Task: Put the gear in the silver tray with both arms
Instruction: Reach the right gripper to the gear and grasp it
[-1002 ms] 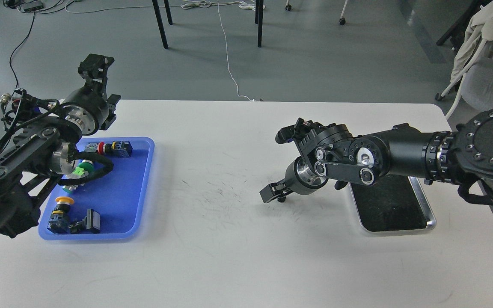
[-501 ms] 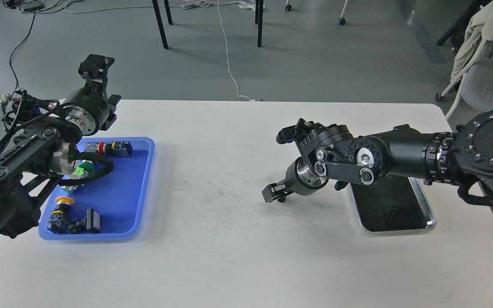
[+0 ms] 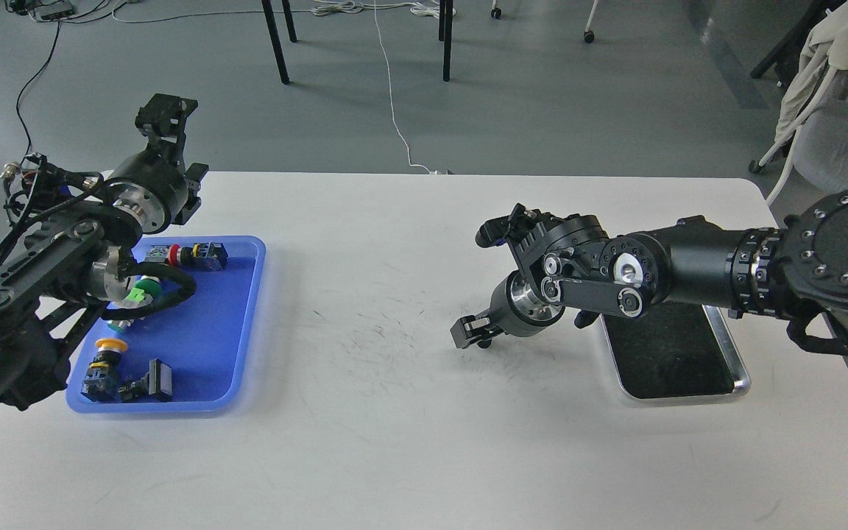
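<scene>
The left gripper (image 3: 166, 121) is seen raised above the far left corner of the table (image 3: 394, 442), past the far edge of the blue tray (image 3: 236, 353); its fingers are viewed end-on and dark, so whether they are spread or pressed together cannot be told, and nothing is seen held. The right gripper (image 3: 470, 333) is held low over the bare table middle, just left of the silver tray (image 3: 740, 368); its small dark fingers look close together, but the gap cannot be made out, and no part is seen between them.

The silver tray is found at the right side of the table, partly covered by the right forearm, and its dark bottom shows nothing lying in it. The other parts are found in the blue tray: a red-capped switch (image 3: 187, 255), a green-capped one (image 3: 143, 291), a yellow-capped one (image 3: 105, 361) and a black block (image 3: 157, 380). So, by judgement, nothing has been delivered yet; pick, carry and drop all remain.

Open room is plentiful across the table's middle. The blue tray's raised rim and the left arm's own cable loop (image 3: 174, 287) draped over the parts are to be cleared on the reach. The silver tray sits near the right table edge.
</scene>
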